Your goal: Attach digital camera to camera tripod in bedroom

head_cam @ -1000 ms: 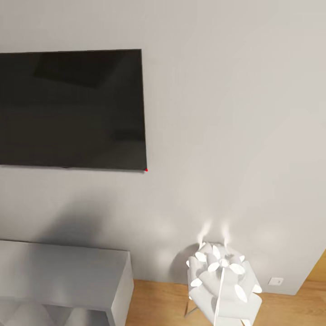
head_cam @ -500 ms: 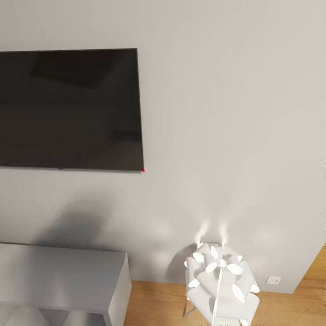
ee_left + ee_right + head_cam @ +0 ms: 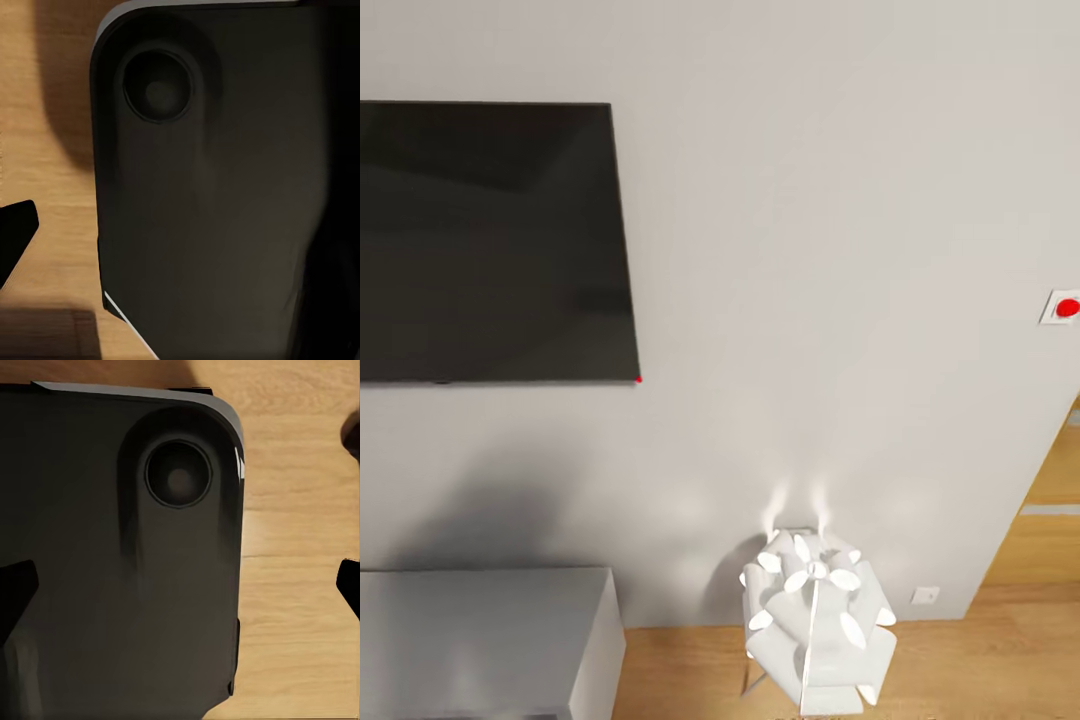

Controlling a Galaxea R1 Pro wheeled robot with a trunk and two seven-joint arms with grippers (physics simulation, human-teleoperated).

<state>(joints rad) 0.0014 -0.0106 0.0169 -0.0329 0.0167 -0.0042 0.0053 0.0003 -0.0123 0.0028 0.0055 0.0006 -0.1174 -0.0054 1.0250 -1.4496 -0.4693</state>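
The digital camera and the camera tripod are out of view. The head view faces a pale grey wall. In the left wrist view, one black fingertip of my left gripper sits at the picture's edge over wood floor, with the robot's dark base beyond. The right wrist view has my right gripper with its two black fingertips far apart and nothing held between them, above the same dark base.
A black wall-mounted TV hangs at the left above a grey cabinet. A white petal-shaped floor lamp stands on the wood floor. A white wall plate with a red dot is beside a doorway at the right.
The whole picture has shifted left, so the head camera has turned right. The wall plate with the red dot and the doorway have come into view.
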